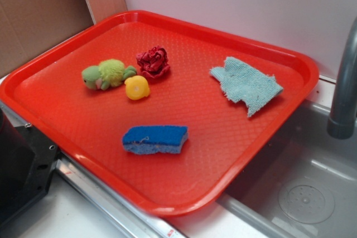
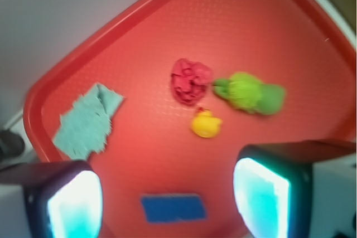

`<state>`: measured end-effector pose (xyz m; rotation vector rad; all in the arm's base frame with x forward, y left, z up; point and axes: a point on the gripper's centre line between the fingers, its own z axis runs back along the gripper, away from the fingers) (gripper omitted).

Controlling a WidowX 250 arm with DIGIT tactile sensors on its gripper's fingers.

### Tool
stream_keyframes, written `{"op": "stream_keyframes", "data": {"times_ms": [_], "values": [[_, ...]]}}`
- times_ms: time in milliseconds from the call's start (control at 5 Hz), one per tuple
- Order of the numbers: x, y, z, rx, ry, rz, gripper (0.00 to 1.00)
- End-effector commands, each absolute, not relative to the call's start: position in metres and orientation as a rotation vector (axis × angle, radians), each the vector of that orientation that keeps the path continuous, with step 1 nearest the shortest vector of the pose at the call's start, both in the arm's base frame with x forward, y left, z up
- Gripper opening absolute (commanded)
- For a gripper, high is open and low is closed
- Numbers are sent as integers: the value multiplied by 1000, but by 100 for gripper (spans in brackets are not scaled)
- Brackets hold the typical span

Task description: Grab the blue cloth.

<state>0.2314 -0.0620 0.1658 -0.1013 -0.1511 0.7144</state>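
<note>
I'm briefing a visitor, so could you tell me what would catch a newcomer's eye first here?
The big red tray fills the view. The blue cloth lies flat near its right edge, a blue sponge near the front. A green plush turtle, yellow duck and red crumpled thing cluster at the left.

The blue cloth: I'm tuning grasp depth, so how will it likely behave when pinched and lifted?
The blue cloth lies flat on the red tray with a fuzzy weave and ragged edges, so it probably droops limply rather than holding shape. It looks thin, so likely very light. Being so flat, the open gripper may need to press nearly to the tray to catch a fold.
</note>
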Motion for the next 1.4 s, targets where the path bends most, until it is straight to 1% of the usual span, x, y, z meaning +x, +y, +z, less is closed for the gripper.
{"op": "stream_keyframes", "data": {"times_ms": [0, 200, 400, 600, 800, 1000, 1200], "values": [[287, -80, 129, -95, -212, 701, 100], [299, -92, 97, -64, -216, 658, 100], [302, -97, 82, -59, -199, 646, 100], [309, -100, 65, -37, -206, 681, 100], [316, -99, 52, 0, -222, 711, 100], [319, -102, 44, 13, -230, 716, 7], [318, -106, 37, 27, -237, 724, 0]]}}
